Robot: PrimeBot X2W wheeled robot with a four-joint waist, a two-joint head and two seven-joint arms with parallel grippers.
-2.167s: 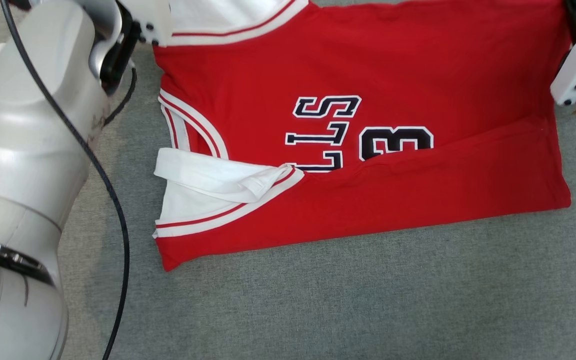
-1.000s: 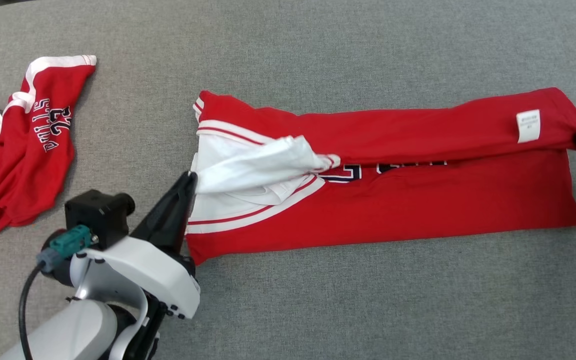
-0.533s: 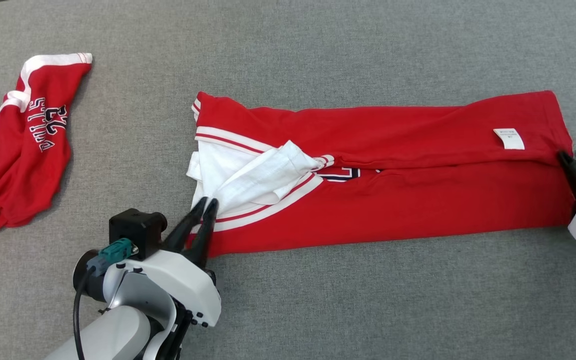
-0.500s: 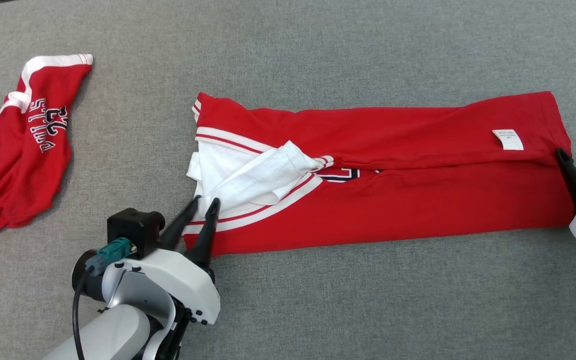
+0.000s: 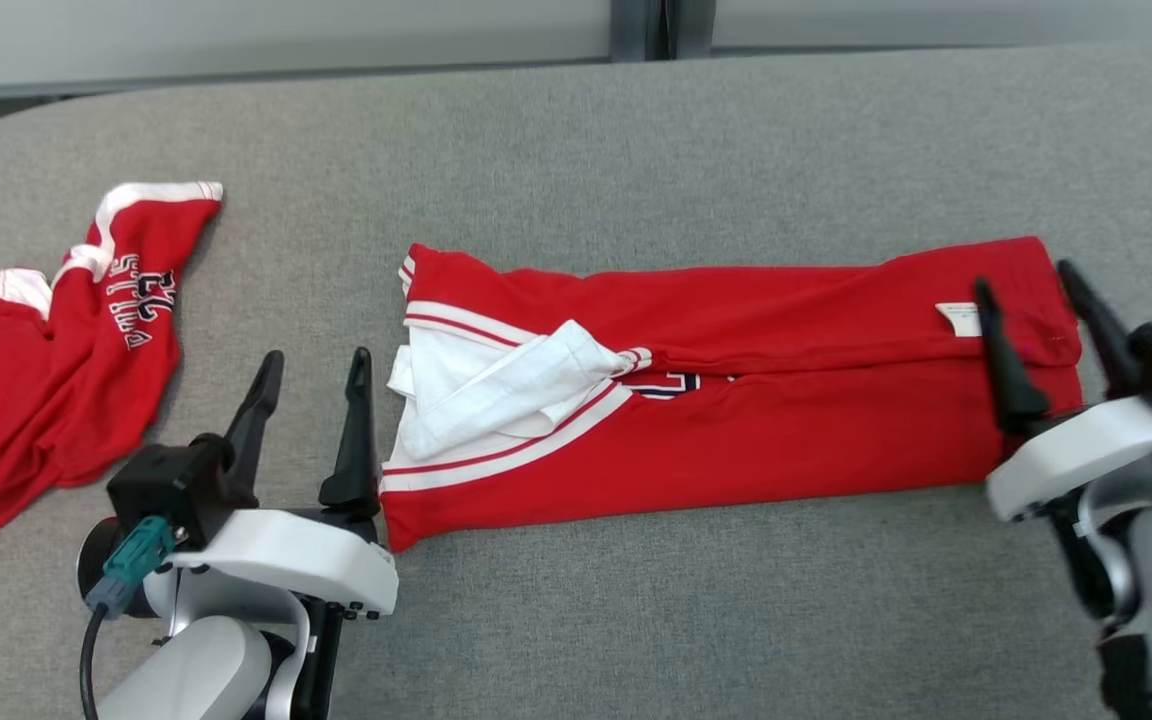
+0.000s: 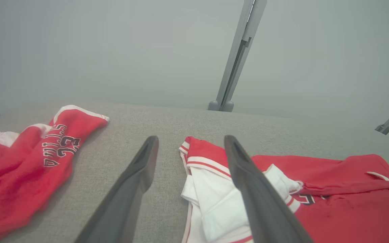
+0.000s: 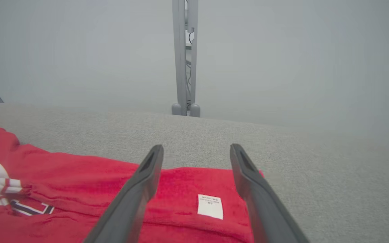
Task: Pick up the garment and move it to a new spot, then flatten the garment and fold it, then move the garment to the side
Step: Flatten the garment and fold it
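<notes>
We find the jersey (image 5: 736,400) lying flat in the middle of the bench (image 5: 636,620), folded into a long red band. Its long axis runs parallel to the near edge, from left to right. A crumpled white panel (image 5: 496,390) marks its left end and a small white label (image 5: 958,318) sits near its right end.

The left gripper (image 5: 318,354) stands just beside the left end, off the cloth, its jaws wide apart and holding nothing. The right gripper (image 5: 1024,275) is at the right end, its jaws equally wide and empty, with the label showing between them.

Each arm is thus nearer its own end of the band. We judge that the coming fold goes across the long axis, bringing one short end over to the other.

Well apart, by the bench's left edge, a second jersey (image 5: 56,380) lies rumpled.
</notes>
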